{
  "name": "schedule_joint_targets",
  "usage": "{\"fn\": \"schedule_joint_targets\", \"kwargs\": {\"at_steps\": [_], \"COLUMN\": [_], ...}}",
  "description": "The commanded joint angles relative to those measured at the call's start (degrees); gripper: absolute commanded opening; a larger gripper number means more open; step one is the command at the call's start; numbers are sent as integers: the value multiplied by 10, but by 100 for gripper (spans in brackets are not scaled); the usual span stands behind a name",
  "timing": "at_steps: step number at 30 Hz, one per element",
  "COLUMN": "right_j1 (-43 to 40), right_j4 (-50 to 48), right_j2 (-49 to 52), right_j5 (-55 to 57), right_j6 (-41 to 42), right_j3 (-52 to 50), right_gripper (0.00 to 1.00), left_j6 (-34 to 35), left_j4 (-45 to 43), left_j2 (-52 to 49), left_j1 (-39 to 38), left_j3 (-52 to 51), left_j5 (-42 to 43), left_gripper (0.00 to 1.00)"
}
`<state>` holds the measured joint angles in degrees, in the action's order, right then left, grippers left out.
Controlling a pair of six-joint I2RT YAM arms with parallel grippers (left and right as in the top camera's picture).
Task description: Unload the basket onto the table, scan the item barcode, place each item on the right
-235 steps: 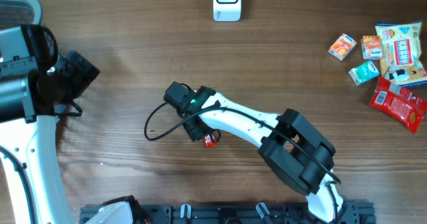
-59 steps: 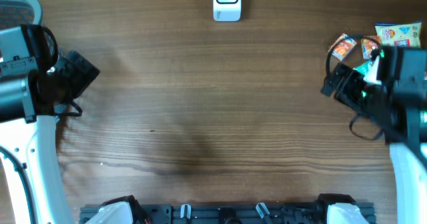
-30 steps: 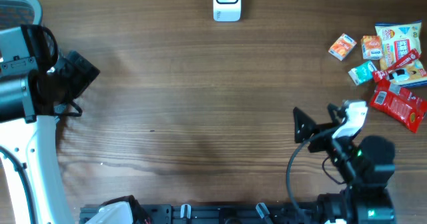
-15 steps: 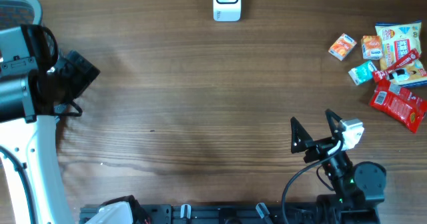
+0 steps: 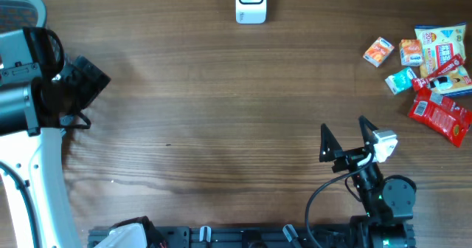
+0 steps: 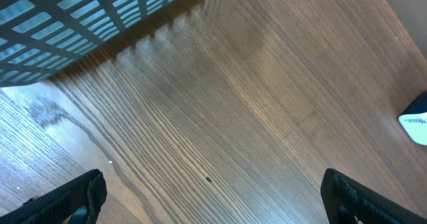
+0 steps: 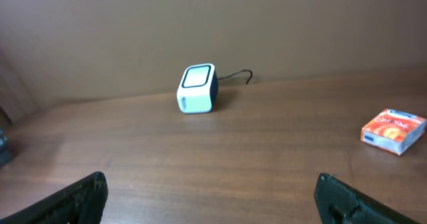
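Scene: a wooden table seen from overhead, both arms parked at its edges.
Scanner: the white barcode scanner stands at top centre of the overhead frame, its window facing up; the right wrist view shows it upright at the far edge, cable trailing behind.
Items: snack packets cluster at the upper right, an orange box, a teal box, a red packet and a yellow bag, all well apart from the scanner.
Right gripper: lower right of the frame, jaws wide and holding nothing, pointed up the table toward the scanner.
Left gripper: at the left edge, jaws wide, empty, over bare wood beside a blue-grey mesh basket.
Stage: judged between items, nothing picked up for scanning.
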<state>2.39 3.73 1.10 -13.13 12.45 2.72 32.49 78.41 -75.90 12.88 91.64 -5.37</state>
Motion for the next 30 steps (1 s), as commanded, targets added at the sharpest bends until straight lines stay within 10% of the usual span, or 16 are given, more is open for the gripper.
{"fn": "schedule_joint_targets", "kwargs": {"at_steps": [1,30], "right_j1": [2,-69], "right_j4": [-41,-42], "right_j2": [-9,-9], "right_j5": [9,61], "right_j6": [-20,-103], "right_j3": [-19,-24], "right_gripper": [100,100], "left_j6": [8,8], "left_j4": [-1,-1], "left_j2": [2,2], "left_j1": [3,3], "left_j3": [4,4], "left_j5": [-9,-9], "left_gripper": [100,100]}}
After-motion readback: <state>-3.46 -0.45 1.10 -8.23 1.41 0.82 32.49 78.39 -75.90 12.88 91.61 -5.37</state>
